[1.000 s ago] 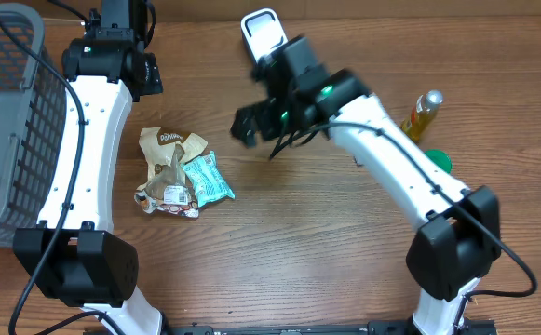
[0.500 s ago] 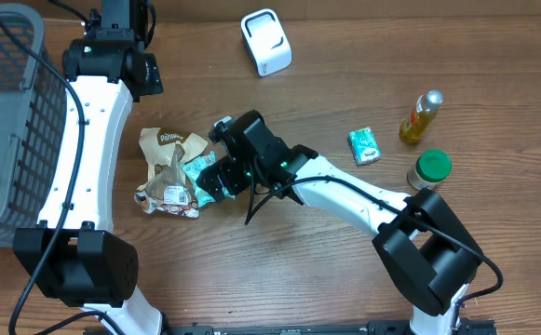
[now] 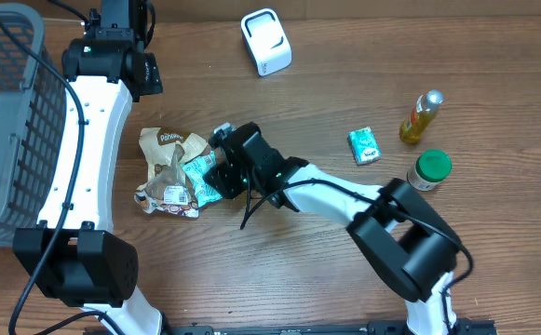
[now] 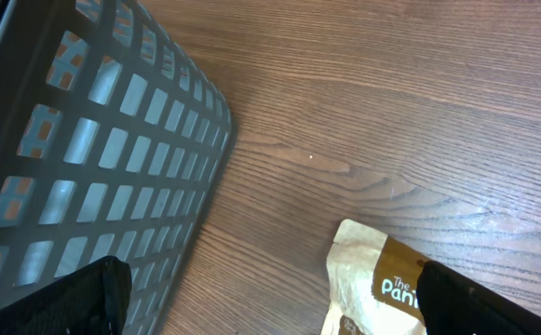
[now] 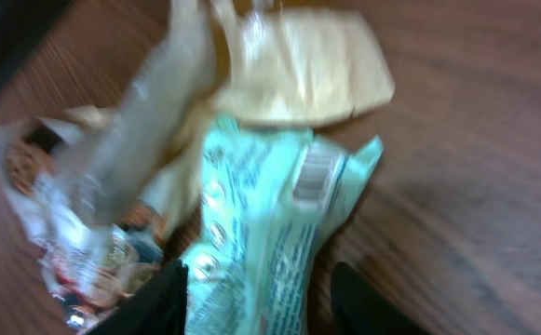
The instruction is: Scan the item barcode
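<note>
So the robot is at the pick-up step, nothing is near the scanner [image 3: 266, 42] yet. The right gripper [image 5: 263, 300] sits down on the teal snack packet [image 5: 270, 223], which lies left of centre in the overhead view, on the right edge of a little pile. One finger is on each side of the packet. The wrist view is pretty blurry though, so it's impossible to tell if they're actually pinching it or just straddling it.

The left gripper [image 4: 279, 307] hangs at the upper left with its fingers spread wide, holding nothing, just beside the basket [image 3: 5, 121].

Best guess for the next move: get a firm pinch, lift the packet free of the brown paper bag [image 3: 163, 144] and the crumpled wrapper [image 3: 168, 193] it's lying against, then carry it to the scanner at top centre. The barcode shows on the packet's upper face in the wrist view, so it'll need turning toward the scanner.

Head count:
- two teal packets, this one plus a smaller one [image 3: 364, 145] right of centre
- one brown bag
- one crumpled wrapper
- one yellow bottle [image 3: 421, 116]
- one green-lidded jar [image 3: 429, 169]
- one scanner
- one basket
</note>
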### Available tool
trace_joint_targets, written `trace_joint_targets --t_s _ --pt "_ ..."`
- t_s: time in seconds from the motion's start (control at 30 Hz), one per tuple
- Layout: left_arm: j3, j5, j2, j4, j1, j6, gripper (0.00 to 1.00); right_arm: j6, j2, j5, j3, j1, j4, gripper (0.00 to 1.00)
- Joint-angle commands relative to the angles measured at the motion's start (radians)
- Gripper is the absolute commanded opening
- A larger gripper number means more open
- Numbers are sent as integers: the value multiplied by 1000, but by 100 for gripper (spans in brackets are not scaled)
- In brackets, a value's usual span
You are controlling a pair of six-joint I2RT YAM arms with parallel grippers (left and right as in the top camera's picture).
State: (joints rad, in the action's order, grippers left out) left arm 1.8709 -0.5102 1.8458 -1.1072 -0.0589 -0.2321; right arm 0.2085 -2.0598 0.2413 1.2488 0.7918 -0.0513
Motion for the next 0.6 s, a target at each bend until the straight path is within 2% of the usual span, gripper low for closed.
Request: trace_joint_targets --t_s 0.0,0.1,0.17,0.33,0.57 --pt "16 -13 -19 1 -7 8 100 5 -29 -5 -8 16 11 31" --pt "16 -13 -19 1 -7 8 99 5 -28 -5 -8 14 10 9" --pt "16 -13 -19 1 -7 8 99 6 -22 -5 -7 2 5 4" --pt "16 -13 -19 1 -7 8 99 6 74 -12 -5 -80 -112 4" --pt "16 -13 -19 1 -7 8 100 31 153 -160 -5 -126 -262 4"
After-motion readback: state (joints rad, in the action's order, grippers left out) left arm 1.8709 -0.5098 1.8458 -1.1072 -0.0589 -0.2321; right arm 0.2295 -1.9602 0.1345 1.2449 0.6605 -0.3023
